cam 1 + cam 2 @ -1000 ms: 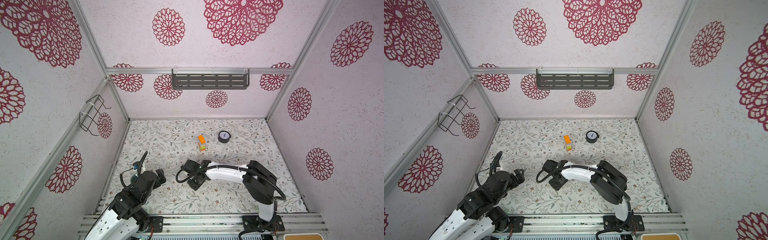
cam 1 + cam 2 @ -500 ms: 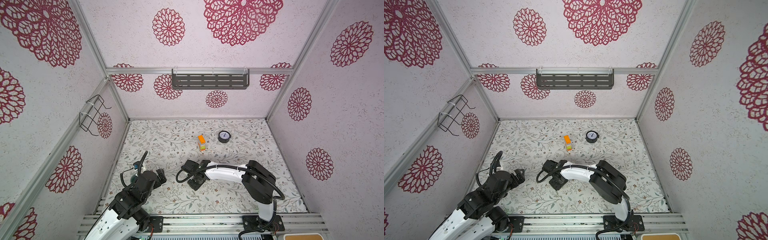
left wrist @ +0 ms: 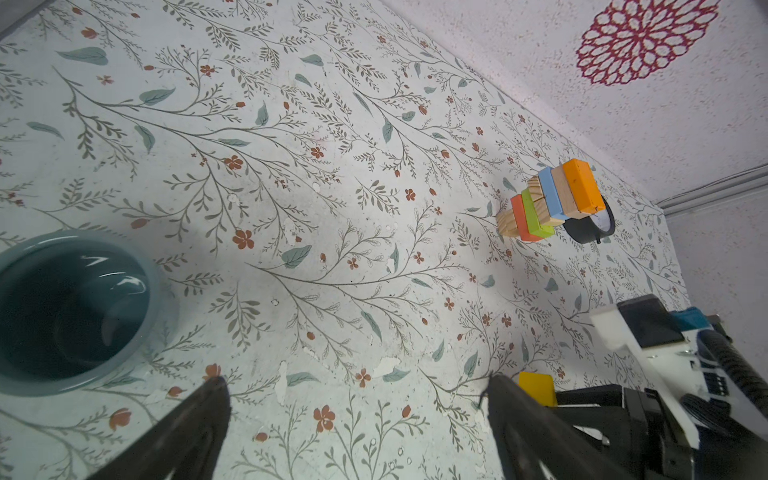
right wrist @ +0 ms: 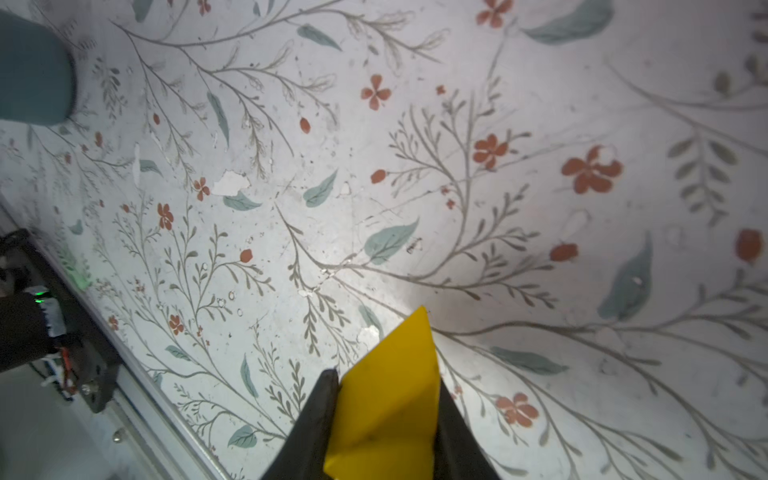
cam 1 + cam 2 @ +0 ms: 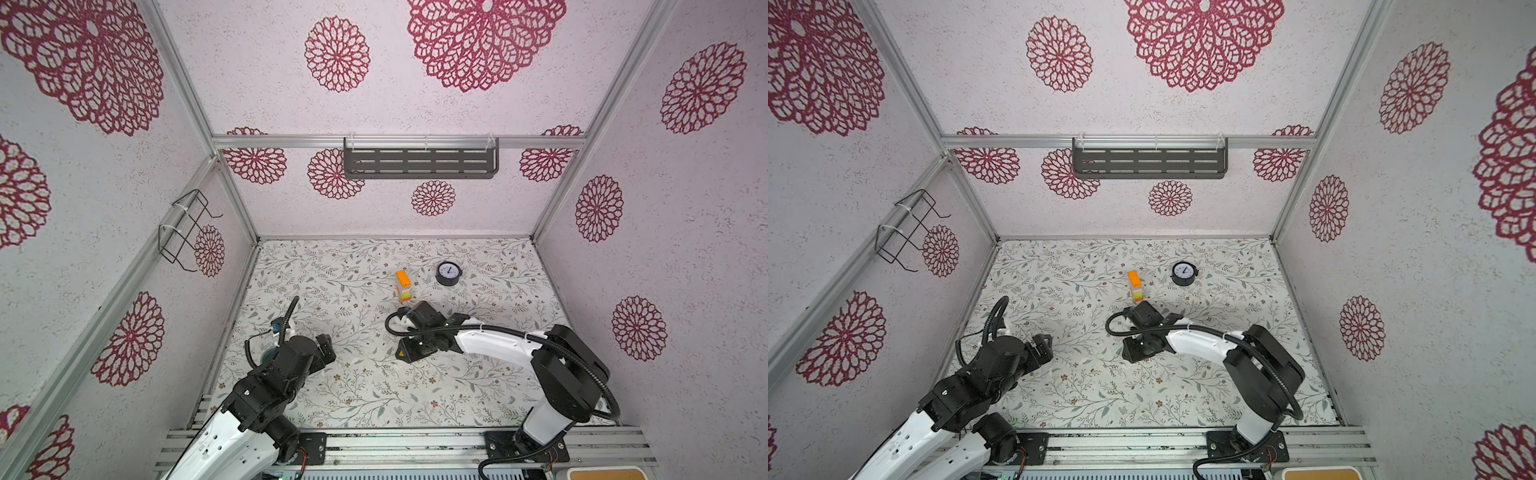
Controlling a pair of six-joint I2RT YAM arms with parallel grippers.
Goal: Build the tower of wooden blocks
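The tower [image 5: 403, 286] [image 5: 1136, 286] stands mid-table toward the back, a narrow stack of several wood blocks with an orange brick on top. In the left wrist view the tower [image 3: 548, 199] shows natural, red, green, blue and tan layers. My right gripper [image 4: 386, 374] is shut on a yellow wedge [image 4: 390, 399], held just above the table. In both top views the right gripper [image 5: 409, 353] [image 5: 1140, 351] hangs in front of the tower, apart from it. The left gripper [image 3: 355, 382] [image 5: 326, 349] is open and empty at the front left, and the wedge [image 3: 536, 388] shows beside it.
A round black clock [image 5: 449, 273] [image 5: 1184, 274] stands just right of the tower. A teal cup [image 3: 153, 266] [image 5: 268, 353] sits by the left gripper near the left wall. A dark shelf [image 5: 419, 162] and a wire rack [image 5: 187, 228] hang on the walls.
The right gripper has closed a little more on the yellow wedge. It has moved right and toward the tower with it. The left arm has not moved.
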